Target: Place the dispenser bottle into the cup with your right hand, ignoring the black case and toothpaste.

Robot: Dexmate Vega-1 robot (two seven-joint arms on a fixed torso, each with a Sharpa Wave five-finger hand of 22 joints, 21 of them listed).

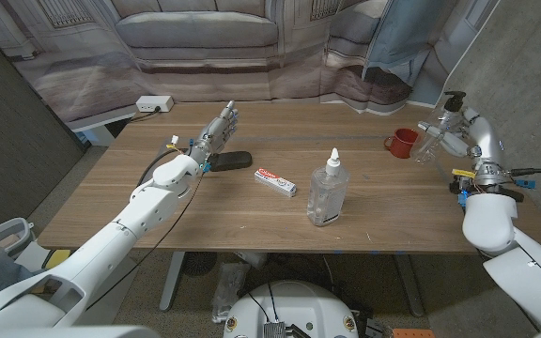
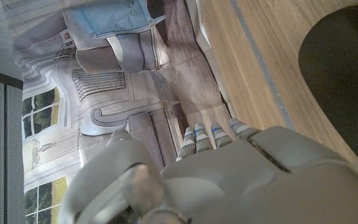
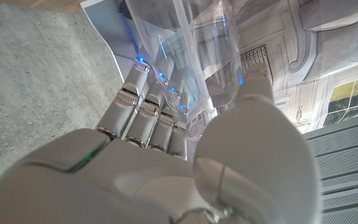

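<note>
While head view blurs it, right hand (image 3: 166, 168) fingers (image 3: 138, 99) apparently grasping clear dispenser bottle (image 3: 197, 50), wrist-confirmed.

open tabletop around red cup (image 1: 403, 143); clear bottle (image 1: 327, 191) and toothpaste (image 1: 276, 181) well apart

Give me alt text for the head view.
The right hand holds a clear dispenser bottle in the air beside the red cup at the wooden table's far right. Mid-table stand a clear nozzle bottle, toothpaste and black case by the left hand.
</note>
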